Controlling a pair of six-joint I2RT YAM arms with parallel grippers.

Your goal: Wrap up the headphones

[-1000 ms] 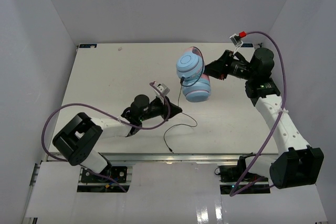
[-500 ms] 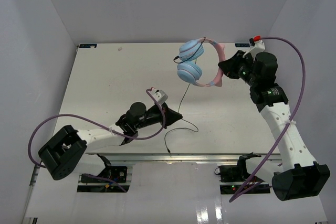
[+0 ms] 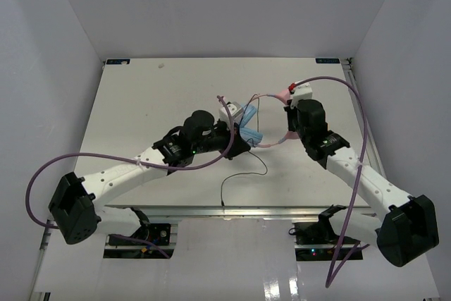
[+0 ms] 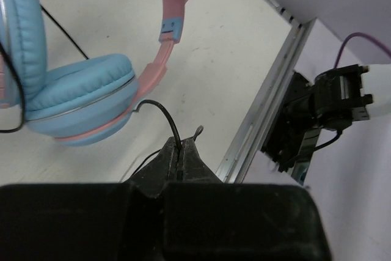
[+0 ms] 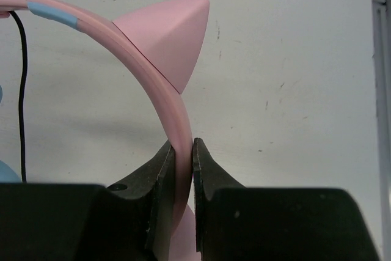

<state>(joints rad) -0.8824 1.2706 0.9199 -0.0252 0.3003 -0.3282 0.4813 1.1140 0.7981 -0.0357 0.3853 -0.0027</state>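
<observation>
The headphones [image 3: 245, 122] hang over the middle of the table, light-blue ear cups [image 4: 79, 99] side by side, with the pink headband [image 5: 166, 93] arching to the right. My right gripper [image 5: 182, 151] is shut on that headband just below a pink cat-ear point [image 5: 171, 35]; from above, it [image 3: 289, 119] sits right of the cups. The left gripper [image 4: 180, 148] is shut on the thin black cord [image 4: 164, 113] right below the cups; from above, it [image 3: 243, 147] is just under them. The slack cord [image 3: 239, 174] loops on the table, ending near the front edge.
The white table [image 3: 141, 103] has grey walls on three sides. A metal rail [image 4: 263, 120] runs along its near edge with black mounts beyond. Thick purple robot cables [image 3: 106, 160] arc around both arms.
The right arm has swung the headphones from the back right down to the table's middle. The left arm has reached up and right to just under the cups, its jaws closing fully on the cord.
</observation>
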